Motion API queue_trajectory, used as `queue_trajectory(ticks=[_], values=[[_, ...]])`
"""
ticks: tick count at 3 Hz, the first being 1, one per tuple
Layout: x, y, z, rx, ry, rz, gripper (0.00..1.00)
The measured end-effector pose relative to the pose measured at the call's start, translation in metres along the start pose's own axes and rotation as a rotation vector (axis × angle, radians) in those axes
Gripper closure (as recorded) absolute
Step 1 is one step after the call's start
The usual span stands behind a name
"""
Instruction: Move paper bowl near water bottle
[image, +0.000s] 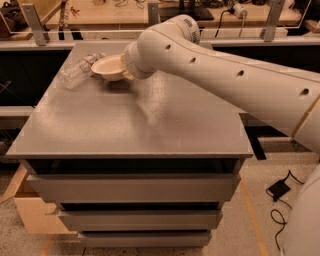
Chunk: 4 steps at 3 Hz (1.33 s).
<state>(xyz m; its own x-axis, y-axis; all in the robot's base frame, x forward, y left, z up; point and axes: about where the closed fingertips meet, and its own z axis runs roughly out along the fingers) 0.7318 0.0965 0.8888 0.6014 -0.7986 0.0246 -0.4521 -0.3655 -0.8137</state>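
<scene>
The off-white paper bowl (109, 67) hangs tilted just above the far left part of the grey table (150, 120). My gripper (123, 70) holds it by its right rim; the thick white arm comes in from the right and hides most of the gripper. The clear water bottle (77, 72) lies on its side at the table's far left edge, its cap end pointing to the bowl. The bowl's left rim is right next to the bottle's upper end.
The table is a cabinet with drawers (135, 187) below its front edge. A cardboard box (27, 212) sits on the floor at the lower left. Cables and a black plug (279, 189) lie on the floor at the right. A workbench (100, 15) runs behind.
</scene>
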Motion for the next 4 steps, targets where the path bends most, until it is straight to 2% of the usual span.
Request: queue_trajectory(ticks=[1,2,4], values=[[0.0006,0.0054,0.0055,-0.006,-0.001,0.009,1.00],[0.0005,0.0095,0.0096,-0.016,-0.010,0.018,0.84],[-0.0016,0.0106,0.0112,-0.019,-0.013,0.017,0.38]])
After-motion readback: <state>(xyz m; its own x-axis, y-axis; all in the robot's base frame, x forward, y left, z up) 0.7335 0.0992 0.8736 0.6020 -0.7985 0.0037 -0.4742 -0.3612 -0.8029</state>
